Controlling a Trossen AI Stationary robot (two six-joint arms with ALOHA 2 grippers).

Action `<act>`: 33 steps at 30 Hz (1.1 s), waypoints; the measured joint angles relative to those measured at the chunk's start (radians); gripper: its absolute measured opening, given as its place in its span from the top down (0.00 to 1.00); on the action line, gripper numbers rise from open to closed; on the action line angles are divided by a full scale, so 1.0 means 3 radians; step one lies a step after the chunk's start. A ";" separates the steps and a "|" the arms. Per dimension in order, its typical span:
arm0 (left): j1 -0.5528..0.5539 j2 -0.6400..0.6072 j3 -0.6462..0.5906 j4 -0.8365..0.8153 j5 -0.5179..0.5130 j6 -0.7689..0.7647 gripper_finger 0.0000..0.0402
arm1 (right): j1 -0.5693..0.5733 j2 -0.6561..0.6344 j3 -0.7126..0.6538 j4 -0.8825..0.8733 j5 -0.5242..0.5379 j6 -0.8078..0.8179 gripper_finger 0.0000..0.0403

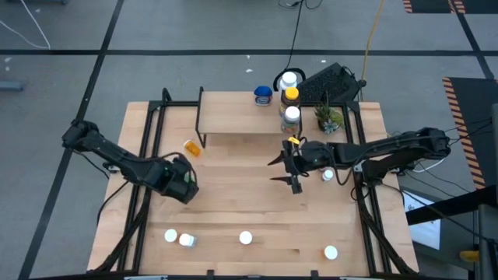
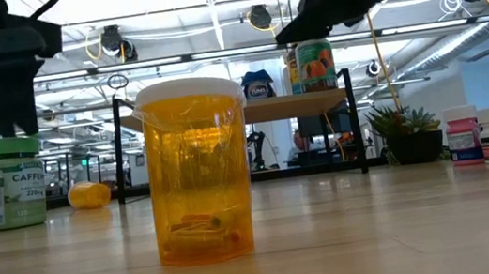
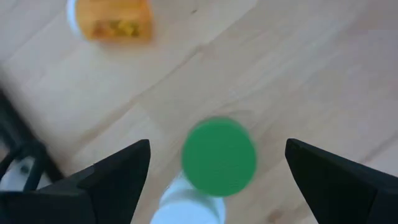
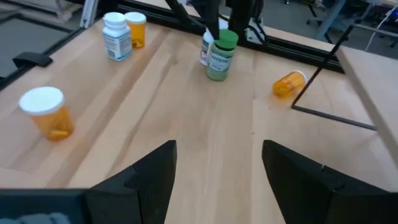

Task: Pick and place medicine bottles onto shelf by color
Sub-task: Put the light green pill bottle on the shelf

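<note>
A: What surrounds the grippers?

B: An orange bottle (image 1: 191, 147) lies on its side by the shelf (image 1: 241, 117) leg. A green-capped bottle (image 3: 218, 155) stands directly under the left gripper (image 1: 180, 177), a white bottle (image 3: 186, 206) touching it. The potted plant (image 1: 328, 117) sits beside the shelf's right end.

A: Fingers?

B: Left gripper: spread wide above the green cap, touching nothing. Right gripper (image 1: 285, 169): partly open, empty, over bare table in front of the shelf, which carries four bottles at its right end.
</note>
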 joint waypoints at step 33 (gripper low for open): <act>0.0183 0.0448 0.0061 0.0105 0.0129 0.0284 0.48 | 0.0264 0.0005 -0.0085 0.0348 0.0000 0.0160 0.42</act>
